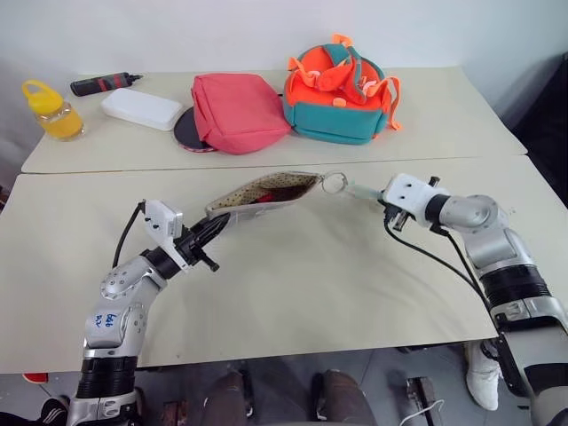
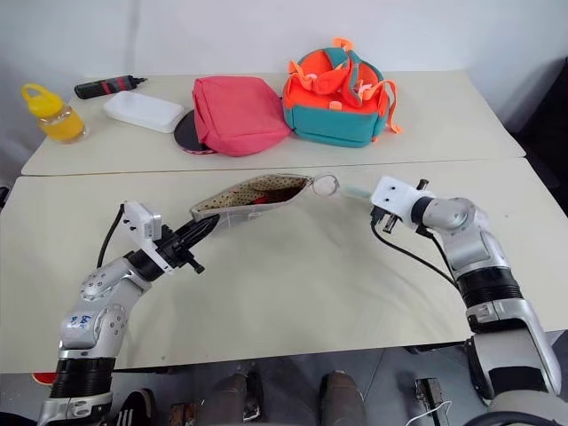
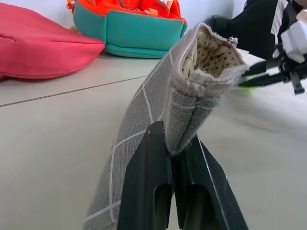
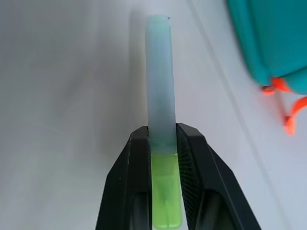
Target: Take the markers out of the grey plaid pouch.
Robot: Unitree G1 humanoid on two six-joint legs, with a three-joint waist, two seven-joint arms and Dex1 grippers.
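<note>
Roughly halfway, by my read. Grey plaid pouch [image 1: 257,197] is held up off the table [image 1: 293,284], L gripper [image 3: 178,158] w/ jaws clamped on its closed end, mouth open. Light green marker [image 4: 160,120] is already out, just past the pouch's ring pull, pinched in R gripper [image 4: 163,143]. Red marker [image 1: 264,199] sits inside the pouch, near the opening; that one's left.

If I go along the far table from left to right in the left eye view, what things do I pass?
Yellow bottle → black tool with a red band → white box → pink-red bag → orange and teal bag.
</note>
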